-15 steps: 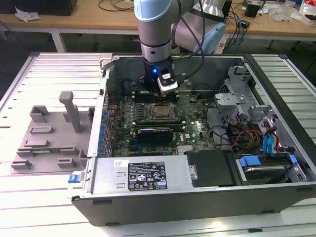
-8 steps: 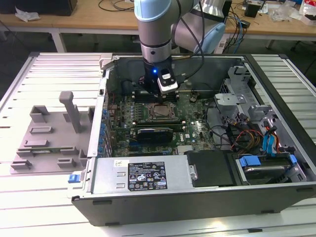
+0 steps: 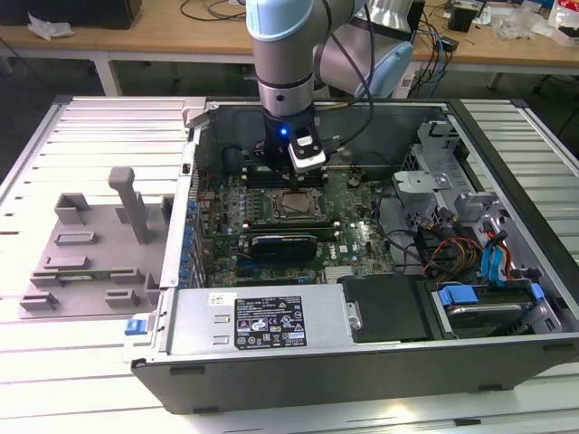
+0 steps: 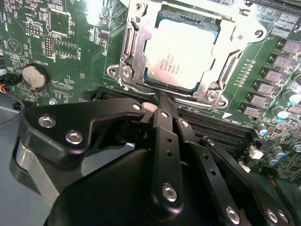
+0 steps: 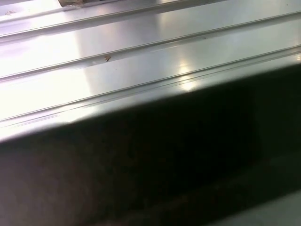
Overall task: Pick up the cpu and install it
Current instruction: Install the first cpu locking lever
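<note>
The flat, square cpu, its top pale brushed metal, lies seated in the socket's steel frame on the green motherboard, just beyond the fingers. The black, bolted fingers are closed together, gripping nothing. The open computer case rests on the ribbed metal worktop.

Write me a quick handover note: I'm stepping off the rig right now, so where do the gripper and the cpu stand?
Gripper: shut and empty, inside the open computer case, with its tip right at the socket frame's edge.
The cpu: lying flat in the socket on the motherboard, silver top up.
Done: cpu picked up and placed in the socket.
Left: the frame looks open around the chip; whether it is latched cannot be told, so check seating.
</note>
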Tool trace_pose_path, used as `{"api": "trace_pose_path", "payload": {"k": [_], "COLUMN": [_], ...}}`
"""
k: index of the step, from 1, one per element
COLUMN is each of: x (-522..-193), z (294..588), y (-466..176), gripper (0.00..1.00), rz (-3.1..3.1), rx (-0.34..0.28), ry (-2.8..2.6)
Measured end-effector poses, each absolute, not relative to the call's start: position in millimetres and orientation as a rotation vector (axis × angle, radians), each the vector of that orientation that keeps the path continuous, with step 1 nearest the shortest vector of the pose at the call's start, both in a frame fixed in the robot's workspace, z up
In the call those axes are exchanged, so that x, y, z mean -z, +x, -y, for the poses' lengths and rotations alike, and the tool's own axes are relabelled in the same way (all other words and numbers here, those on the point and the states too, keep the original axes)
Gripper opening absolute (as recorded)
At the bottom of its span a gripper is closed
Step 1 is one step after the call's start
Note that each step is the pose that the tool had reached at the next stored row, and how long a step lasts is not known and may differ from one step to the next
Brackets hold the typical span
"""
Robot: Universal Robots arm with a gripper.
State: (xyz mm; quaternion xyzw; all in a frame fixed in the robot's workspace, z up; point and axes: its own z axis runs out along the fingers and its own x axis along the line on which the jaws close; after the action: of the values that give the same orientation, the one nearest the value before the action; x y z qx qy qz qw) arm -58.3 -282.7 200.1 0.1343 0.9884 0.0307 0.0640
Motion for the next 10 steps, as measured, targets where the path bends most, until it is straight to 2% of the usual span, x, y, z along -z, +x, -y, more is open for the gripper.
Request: {"api": "trace_pose_path", "payload": {"k": [5, 10], "x": [-202.6, -224.2], "z": [282.6, 284.2], "y": [-55.3, -55.4], "gripper": [0.11, 0.11], "rz": [-2.984, -2.984], "rx": [-0.093, -0.076], "ry": [0.405, 0.404]}}
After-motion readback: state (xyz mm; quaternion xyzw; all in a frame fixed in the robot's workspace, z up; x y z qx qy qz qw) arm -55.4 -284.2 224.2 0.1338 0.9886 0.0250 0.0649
